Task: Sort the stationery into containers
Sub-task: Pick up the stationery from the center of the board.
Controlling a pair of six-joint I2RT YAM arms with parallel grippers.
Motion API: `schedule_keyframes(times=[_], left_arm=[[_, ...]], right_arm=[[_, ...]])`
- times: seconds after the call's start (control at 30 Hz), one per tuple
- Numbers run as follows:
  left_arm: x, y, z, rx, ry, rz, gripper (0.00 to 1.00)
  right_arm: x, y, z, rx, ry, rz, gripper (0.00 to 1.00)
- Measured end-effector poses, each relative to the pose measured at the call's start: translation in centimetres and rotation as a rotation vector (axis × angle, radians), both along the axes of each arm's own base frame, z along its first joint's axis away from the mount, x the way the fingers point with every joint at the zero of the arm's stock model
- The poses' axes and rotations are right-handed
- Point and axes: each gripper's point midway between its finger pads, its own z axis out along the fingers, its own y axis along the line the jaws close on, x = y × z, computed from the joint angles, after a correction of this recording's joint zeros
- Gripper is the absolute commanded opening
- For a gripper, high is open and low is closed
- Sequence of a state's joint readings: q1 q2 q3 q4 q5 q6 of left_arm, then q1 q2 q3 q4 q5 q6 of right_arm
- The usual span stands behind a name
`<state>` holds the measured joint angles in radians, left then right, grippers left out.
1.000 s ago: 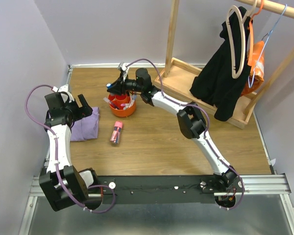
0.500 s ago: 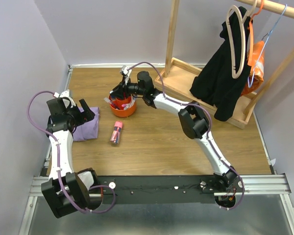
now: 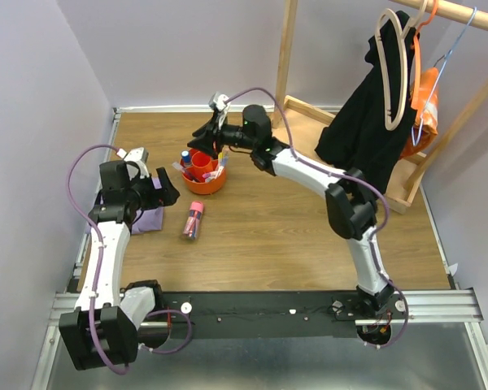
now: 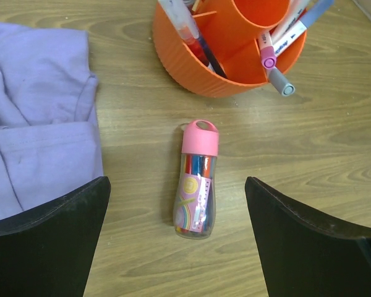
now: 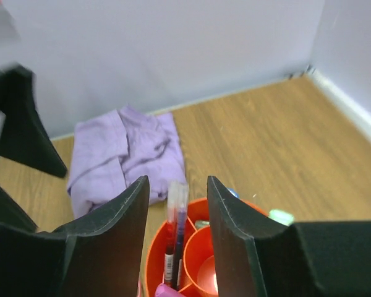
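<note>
The orange tub [image 3: 203, 174] stands on the wooden floor with several pens and markers [image 4: 277, 44] upright in its compartments. My right gripper [image 3: 205, 146] hovers just above it, open. Two slim pens [image 5: 176, 229] stand in the tub [image 5: 157, 260] below the gap between its fingers, touching neither. A clear pink-capped tube [image 3: 193, 220] full of coloured pens lies on the floor in front of the tub [image 4: 198, 71]. My left gripper [image 3: 169, 195] is open wide to the tube's left. In the left wrist view the tube [image 4: 196, 185] lies below the open left gripper [image 4: 176, 201].
A folded purple cloth [image 3: 142, 216] lies under my left arm, left of the tube. A wooden rack base [image 3: 350, 158] with an upright post stands at the back right. A black garment [image 3: 366, 122] and hangers hang over it. Walls close in at left and rear.
My right gripper has opened wider and drawn back to the right, up off the tub, leaving the pens in it. My left arm has swung right, from over the cloth toward the tube.
</note>
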<state>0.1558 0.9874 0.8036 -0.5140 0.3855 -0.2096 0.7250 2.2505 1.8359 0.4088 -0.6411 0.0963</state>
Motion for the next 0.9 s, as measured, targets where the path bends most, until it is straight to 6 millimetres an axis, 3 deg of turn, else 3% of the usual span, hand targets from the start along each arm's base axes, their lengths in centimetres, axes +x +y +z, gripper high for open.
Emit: schedule_keyframes(times=[0.1,0.17,0.3,0.37,0.53,0.63,0.77,0.9], left_arm=[[-0.2,-0.8,0.0,0.013,-0.002,-0.032,0.99],[-0.4,-1.3,-0.3,0.032,0.009,-0.042,0.99],[-0.6,-1.8,-1.5,0.082,0.068,-0.048,0.99],[-0.6,-2.3,-2.4,0.114,0.114,-0.057,0.96],[-0.9,-3.9,-4.1,0.192,0.191,-0.116,0.92],[-1.0,-4.7,-5.2,0.236,0.232,-0.156,0.92],[-0.9,-5.5,-6.5,0.274,0.276,-0.196,0.89],[-0.7,-6.1,-7.8,0.305,0.315,-0.231,0.85]], right_arm=[[-0.6,-1.7,4.8,0.036,-0.051,-0.059,0.55],[-0.9,-3.2,6.8,0.046,-0.042,-0.126,0.56],[-1.4,-5.9,8.4,0.048,0.028,-0.246,0.59],[-2.0,-7.7,7.4,0.025,0.09,-0.314,0.59],[-4.0,-11.4,2.0,-0.092,0.236,-0.419,0.6],[-5.1,-13.2,-0.2,-0.142,0.27,-0.461,0.61],[-5.8,-15.1,-0.5,-0.152,0.273,-0.502,0.61],[-5.5,-16.6,1.1,-0.121,0.252,-0.534,0.62]])
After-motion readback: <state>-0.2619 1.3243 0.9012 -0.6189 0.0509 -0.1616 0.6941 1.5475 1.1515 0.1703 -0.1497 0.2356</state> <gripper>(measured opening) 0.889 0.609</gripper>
